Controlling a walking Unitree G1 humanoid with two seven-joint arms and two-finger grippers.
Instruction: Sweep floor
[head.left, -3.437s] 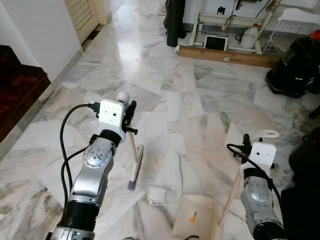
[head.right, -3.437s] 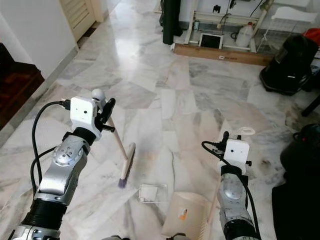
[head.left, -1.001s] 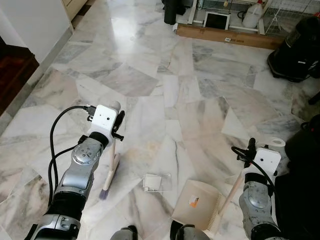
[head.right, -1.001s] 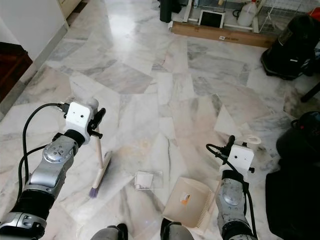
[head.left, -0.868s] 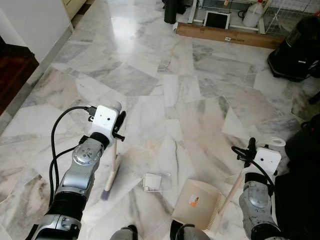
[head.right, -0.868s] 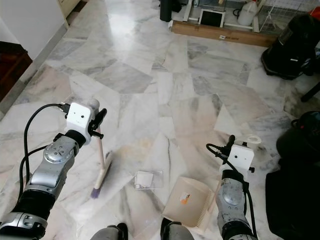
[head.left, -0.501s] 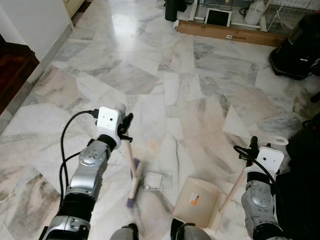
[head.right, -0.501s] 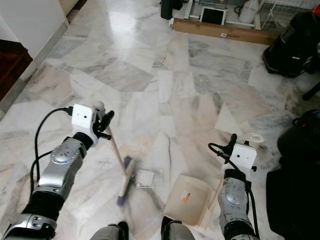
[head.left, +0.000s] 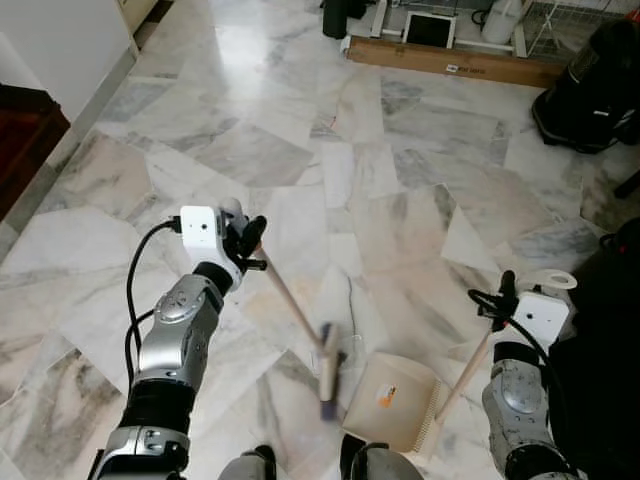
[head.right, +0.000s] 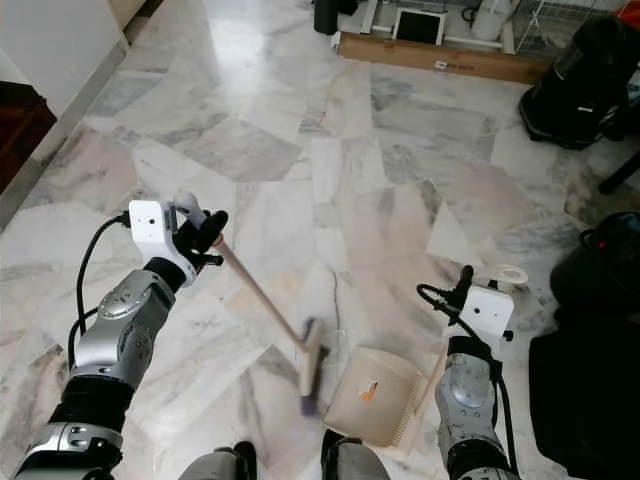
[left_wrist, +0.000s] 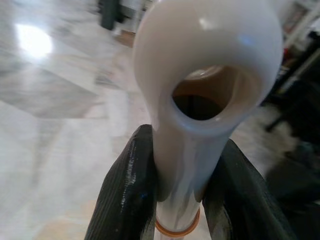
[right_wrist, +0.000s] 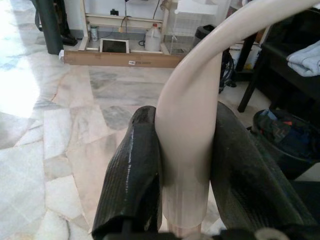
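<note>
My left gripper (head.left: 247, 238) is shut on the top of a cream broom handle (head.left: 290, 300), whose end has a hole (left_wrist: 210, 75) and sits between the black fingers (left_wrist: 130, 190). The handle slants down to the right. Its blurred purple-bristled head (head.left: 328, 375) is on the floor at the mouth of the beige dustpan (head.left: 395, 400). That dustpan lies flat, and its long handle (head.left: 462, 375) rises into my right gripper (head.left: 505, 292), which is shut on it (right_wrist: 187, 145). The clear wrapper by the broom head is partly lost in blur.
The floor is white and grey marble (head.left: 400, 190). A wooden board (head.left: 445, 60) and a black vacuum (head.left: 590, 80) lie at the back right. A dark wooden step (head.left: 25, 120) is at the left, dark things (head.left: 615, 340) are close on the right, and my feet (head.left: 250, 465) are below.
The broom head has swept right across the floor to the dustpan's mouth. The clear wrapper that lay between them is now only partly visible. My right arm and the dustpan have stayed put.
</note>
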